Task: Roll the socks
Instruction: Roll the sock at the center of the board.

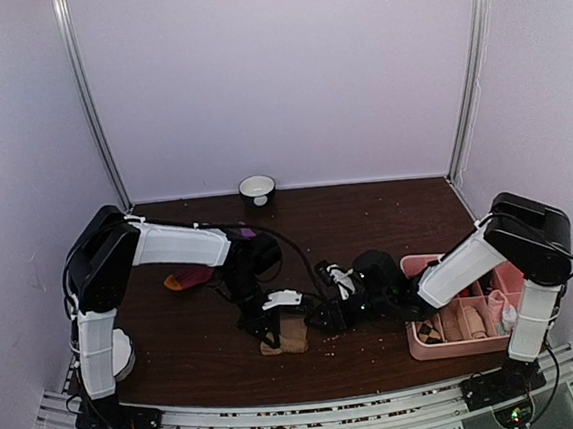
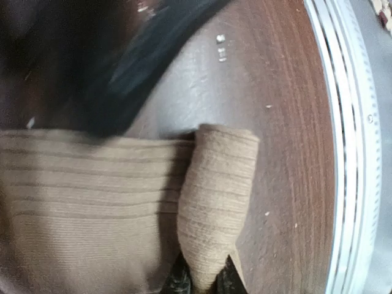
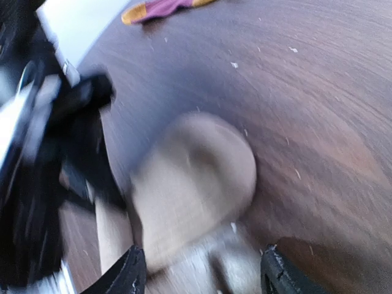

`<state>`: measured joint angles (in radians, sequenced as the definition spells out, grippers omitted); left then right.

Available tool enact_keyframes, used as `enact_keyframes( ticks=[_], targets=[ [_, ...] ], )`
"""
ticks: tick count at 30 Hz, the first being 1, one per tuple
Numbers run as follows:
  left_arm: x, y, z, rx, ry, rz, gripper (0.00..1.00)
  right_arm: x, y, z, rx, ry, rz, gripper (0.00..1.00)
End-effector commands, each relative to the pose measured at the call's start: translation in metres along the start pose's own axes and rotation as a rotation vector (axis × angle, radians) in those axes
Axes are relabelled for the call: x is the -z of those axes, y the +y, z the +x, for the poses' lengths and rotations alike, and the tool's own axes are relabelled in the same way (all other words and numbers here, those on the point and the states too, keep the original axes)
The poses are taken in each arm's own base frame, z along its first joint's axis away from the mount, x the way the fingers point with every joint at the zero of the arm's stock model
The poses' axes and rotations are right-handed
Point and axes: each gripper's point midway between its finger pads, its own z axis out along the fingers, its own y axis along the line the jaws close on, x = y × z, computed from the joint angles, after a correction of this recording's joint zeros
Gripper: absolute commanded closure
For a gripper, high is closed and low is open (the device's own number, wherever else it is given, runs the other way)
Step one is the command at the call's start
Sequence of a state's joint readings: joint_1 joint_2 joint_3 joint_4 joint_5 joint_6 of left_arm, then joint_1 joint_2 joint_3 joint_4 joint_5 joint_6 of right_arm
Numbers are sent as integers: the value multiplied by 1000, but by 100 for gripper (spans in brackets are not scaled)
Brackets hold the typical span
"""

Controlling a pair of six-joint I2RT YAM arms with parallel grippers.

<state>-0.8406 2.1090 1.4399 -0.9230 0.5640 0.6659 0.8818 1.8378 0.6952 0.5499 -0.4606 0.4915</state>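
Near edge: ribbed metal rail [image 1: 314,413] runs along the front of the table, both arm bases bolted on it.

Just behind the rail, about centre: plain tan ribbed fabric sock [image 1: 284,337] lies on the dark brown wood-grain tabletop [image 1: 387,216]. Both grippers meet over it.

Left gripper [image 2: 202,283] is closed narrow, pinching a folded-over flap of the tan sock between its dark fingertips. The rest of the sock spreads flat to the left in the left wrist view.

Right gripper [image 3: 202,272] stands wide. Its black fingers [image 3: 131,272] are well apart, with a rounded tan end of the sock in front of the gap. The view is blurred, so contact is unclear.

Pale crumbs [image 3: 234,64] are scattered over the wood.

Right side, near: pink plastic divided tray [image 1: 411,264], with small rolled bundles [image 1: 474,321] in its compartments.

Left of centre, further back: dark red sock with orange toe [image 1: 194,277], flat on the table, well apart from the tan one.

Far edge: small white bowl with dark outside [image 1: 257,189], against the back wall.

Room: plain pale lilac walls [image 1: 274,75] on three sides, with metal corner posts [image 1: 91,101].
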Motion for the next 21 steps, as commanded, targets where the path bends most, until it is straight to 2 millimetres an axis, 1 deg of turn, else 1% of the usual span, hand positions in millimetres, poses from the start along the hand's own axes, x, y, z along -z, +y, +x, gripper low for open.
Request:
enact_keyframes(
  ticks=[1, 4, 8, 9, 10, 11, 14, 15, 16, 17, 18, 19, 20, 21],
  targets=[
    [-5, 9, 54, 211, 156, 0, 97, 17, -25, 12, 118, 24, 188, 35],
    [-3, 10, 63, 231, 179, -8, 97, 24, -25, 2, 167, 2, 221, 35],
    [-1, 10, 64, 253, 169, 8, 97, 38, -23, -19, 219, -90, 268, 37],
    [-1, 9, 63, 254, 168, 20, 97, 44, -22, -24, 231, -127, 281, 32],
    [-1, 9, 61, 257, 167, 31, 97, 49, -23, -29, 237, -154, 299, 4],
    [-2, 9, 61, 263, 169, 47, 97, 54, -24, -34, 243, -177, 324, 0],
    [-6, 8, 61, 288, 179, 89, 97, 66, -23, -46, 244, -226, 358, 0],
    [-7, 8, 60, 292, 177, 98, 97, 68, -29, -50, 194, -252, 391, 0],
    [-6, 8, 60, 297, 175, 105, 97, 71, -39, -55, 123, -278, 448, 0],
    [-6, 8, 60, 302, 173, 112, 97, 67, -46, -52, 61, -236, 446, 0],
    [-6, 8, 59, 307, 169, 120, 97, 58, -42, -45, 39, -188, 356, 0],
    [-5, 7, 59, 311, 166, 136, 97, 52, -32, -45, 10, -189, 224, 0],
    [-5, 6, 58, 312, 162, 152, 97, 48, -30, -43, -37, -197, 126, 0],
    [-5, 4, 58, 315, 163, 168, 97, 46, -26, -48, -66, -223, 31, 0]
  ],
)
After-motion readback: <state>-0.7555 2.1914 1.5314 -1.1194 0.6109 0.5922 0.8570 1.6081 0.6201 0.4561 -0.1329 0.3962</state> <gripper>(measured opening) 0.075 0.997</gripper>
